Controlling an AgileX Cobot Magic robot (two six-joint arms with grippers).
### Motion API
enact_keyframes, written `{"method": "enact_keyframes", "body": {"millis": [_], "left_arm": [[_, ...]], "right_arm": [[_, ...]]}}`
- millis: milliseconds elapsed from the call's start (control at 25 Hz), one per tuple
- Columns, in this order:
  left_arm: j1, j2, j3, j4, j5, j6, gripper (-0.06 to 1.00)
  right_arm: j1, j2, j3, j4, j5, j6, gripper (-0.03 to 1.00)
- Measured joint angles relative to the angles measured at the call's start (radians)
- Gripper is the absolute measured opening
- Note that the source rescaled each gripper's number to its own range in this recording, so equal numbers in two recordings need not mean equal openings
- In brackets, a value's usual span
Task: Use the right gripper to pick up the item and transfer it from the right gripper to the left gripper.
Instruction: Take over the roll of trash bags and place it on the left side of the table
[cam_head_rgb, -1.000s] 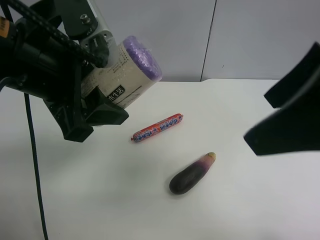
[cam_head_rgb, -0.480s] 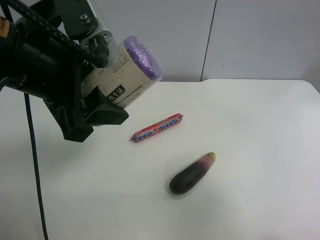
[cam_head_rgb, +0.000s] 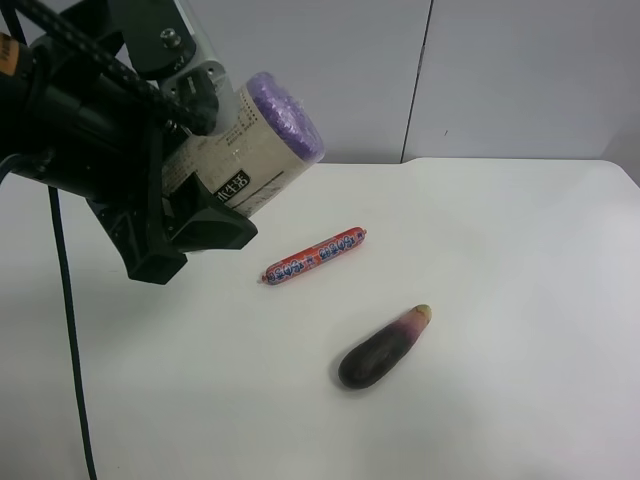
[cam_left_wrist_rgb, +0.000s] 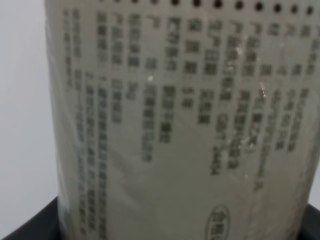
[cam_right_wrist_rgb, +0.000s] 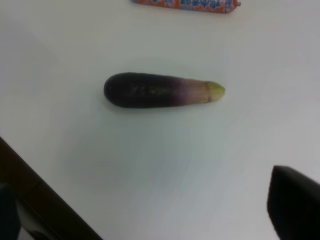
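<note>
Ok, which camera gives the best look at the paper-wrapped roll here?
The exterior high view: it shows most of the roll, purple end and label included, gripped by the jaws of the left gripper. The left wrist view shows only its printed wrap, close and blurred. The right wrist view misses it.

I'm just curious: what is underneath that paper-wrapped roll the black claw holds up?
One black finger of the left gripper presses against the roll from below; beneath that, only bare white table shows. The gripper hides the roll's rear end.
</note>
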Motion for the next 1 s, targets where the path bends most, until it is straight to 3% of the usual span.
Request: {"method": "enact_keyframes", "body": {"millis": [600, 760, 1000], "left_arm": [[0.000, 0.000, 0.000, 0.000, 0.000, -0.001, 0.00], [0.000, 0.000, 0.000, 0.000, 0.000, -0.001, 0.00], [0.000, 0.000, 0.000, 0.000, 0.000, -0.001, 0.00]], "right_arm": [[-0.007, -0.002, 0.000, 0.019, 0.000, 0.000, 0.99], [-0.099, -0.022, 0.000, 0.035, 0.000, 0.000, 0.99], [-0.311, -0.150, 0.000, 0.035, 0.000, 0.000, 0.99]]}}
